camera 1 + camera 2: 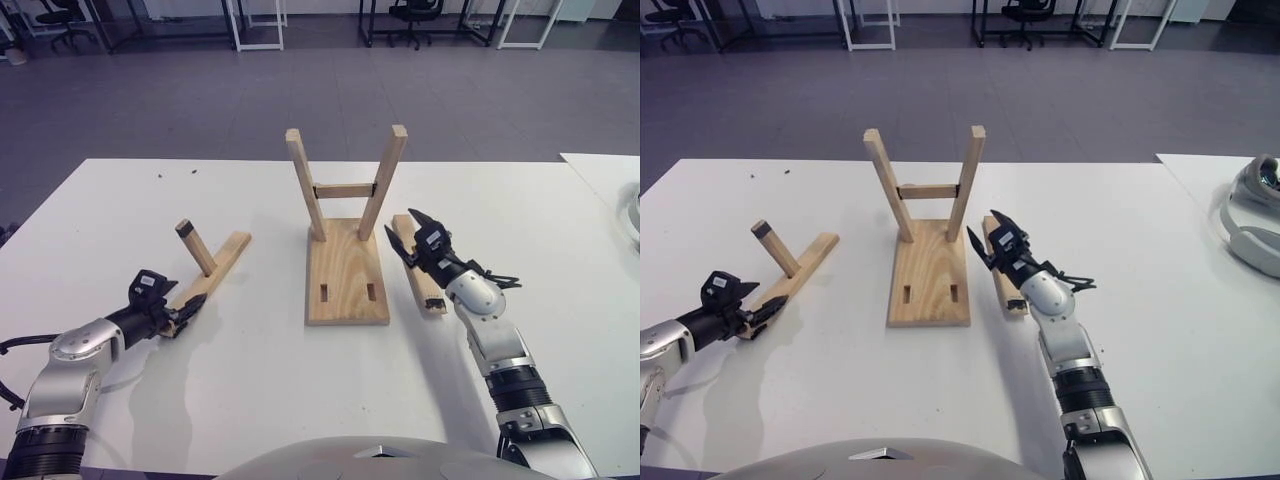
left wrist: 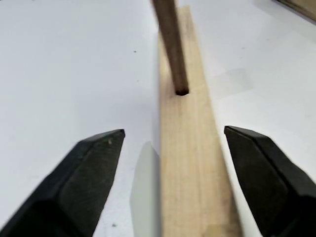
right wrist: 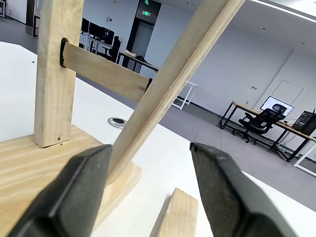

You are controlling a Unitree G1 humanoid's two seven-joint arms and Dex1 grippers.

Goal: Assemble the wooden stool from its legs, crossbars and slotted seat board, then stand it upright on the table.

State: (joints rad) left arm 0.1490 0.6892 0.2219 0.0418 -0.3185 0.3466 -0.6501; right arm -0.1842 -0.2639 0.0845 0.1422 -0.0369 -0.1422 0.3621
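The slotted seat board (image 1: 347, 280) lies flat mid-table. Two legs (image 1: 305, 185) stand up from its far end, joined by a crossbar (image 1: 344, 190); two slots near its front edge are empty. To the left lies another leg (image 1: 224, 262) with a dark-tipped crossbar (image 1: 197, 247) sticking up from it. My left gripper (image 1: 190, 312) is open, its fingers on either side of that leg's near end (image 2: 190, 163). A loose leg (image 1: 420, 268) lies right of the board. My right gripper (image 1: 402, 224) hovers open over its far end, close to the standing right leg (image 3: 168, 94).
A white headset-like object (image 1: 1252, 212) rests on a neighbouring table at far right. Grey floor, desks and office chairs lie beyond the table's far edge. Bare white tabletop stretches between the board and the left leg piece.
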